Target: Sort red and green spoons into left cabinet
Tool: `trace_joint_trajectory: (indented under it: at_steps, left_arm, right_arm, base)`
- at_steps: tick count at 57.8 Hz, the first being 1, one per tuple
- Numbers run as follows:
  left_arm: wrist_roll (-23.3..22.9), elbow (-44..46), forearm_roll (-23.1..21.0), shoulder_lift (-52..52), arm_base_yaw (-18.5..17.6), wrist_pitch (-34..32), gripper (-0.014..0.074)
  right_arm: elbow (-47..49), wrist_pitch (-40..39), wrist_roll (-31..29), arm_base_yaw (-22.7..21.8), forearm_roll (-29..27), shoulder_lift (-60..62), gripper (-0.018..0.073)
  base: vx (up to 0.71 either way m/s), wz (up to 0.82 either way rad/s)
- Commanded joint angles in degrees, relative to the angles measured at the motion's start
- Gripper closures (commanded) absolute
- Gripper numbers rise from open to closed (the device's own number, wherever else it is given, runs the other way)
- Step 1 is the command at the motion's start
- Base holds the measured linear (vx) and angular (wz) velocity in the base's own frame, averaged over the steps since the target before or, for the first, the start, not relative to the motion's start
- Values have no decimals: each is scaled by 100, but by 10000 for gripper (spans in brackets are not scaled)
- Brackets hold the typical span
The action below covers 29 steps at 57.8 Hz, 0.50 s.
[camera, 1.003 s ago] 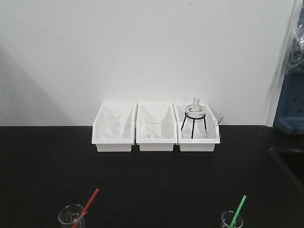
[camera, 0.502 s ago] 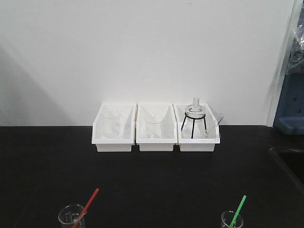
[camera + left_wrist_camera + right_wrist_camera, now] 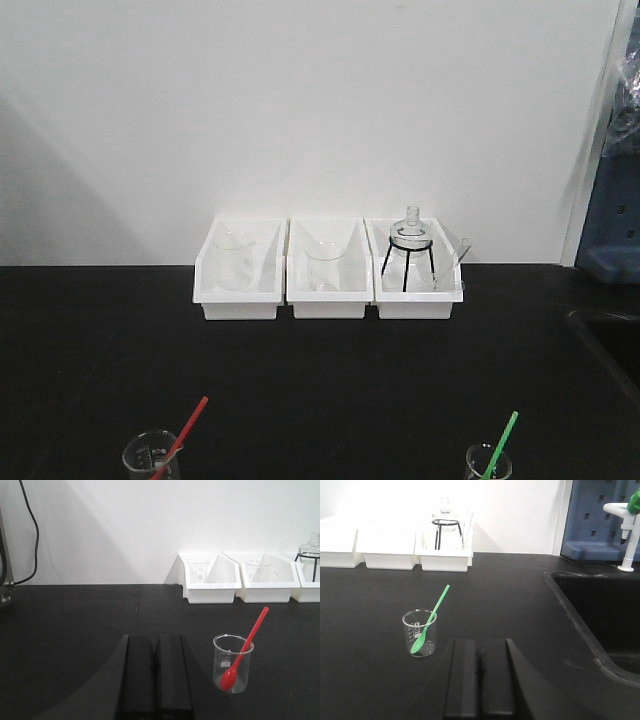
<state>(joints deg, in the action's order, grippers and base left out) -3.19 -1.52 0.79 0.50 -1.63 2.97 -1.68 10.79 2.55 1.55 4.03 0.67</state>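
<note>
A red spoon (image 3: 245, 652) (image 3: 185, 430) leans bowl-down in a small glass beaker (image 3: 233, 663) on the black bench. My left gripper (image 3: 155, 642) sits just left of that beaker, shut and empty. A green spoon (image 3: 430, 619) (image 3: 500, 445) leans the same way in a second beaker (image 3: 420, 632). My right gripper (image 3: 480, 647) is to the right of it, shut with nothing between the fingers. The left cabinet is out of view.
Three white bins (image 3: 328, 270) stand in a row against the back wall, holding beakers and a flask on a black tripod (image 3: 408, 250). A sunken sink (image 3: 605, 610) and a blue unit with a tap (image 3: 627, 535) lie at the right.
</note>
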Motion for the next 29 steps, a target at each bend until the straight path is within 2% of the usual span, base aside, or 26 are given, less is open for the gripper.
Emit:
trace_joint_trajectory:
  at_steps: [1, 10, 19, 24, 29]
  left_arm:
    - [-11, 17, -45, 130, -17, -513, 603]
    - [-33, 17, -79, 130, -17, -608, 603]
    - [-27, 17, -79, 130, -17, -896, 603]
    - [-91, 54, -79, 130, -17, -1305, 603]
    - [-527, 206, -45, 130, -17, -1955, 603]
  right_arm:
    - [-60, -501, -18, -20, 60, 80, 568]
    - [-60, -811, -18, -20, 60, 80, 568]
    - [-56, -1731, 10, -20, 41, 80, 568]
    - [-49, -2316, 29, -20, 23, 80, 568]
    - [42, -2499, 57, -20, -66, 80, 568]
  base:
    - [0, 0]
    - [0, 0]
    - [0, 0]
    - [0, 0]
    - [0, 0]
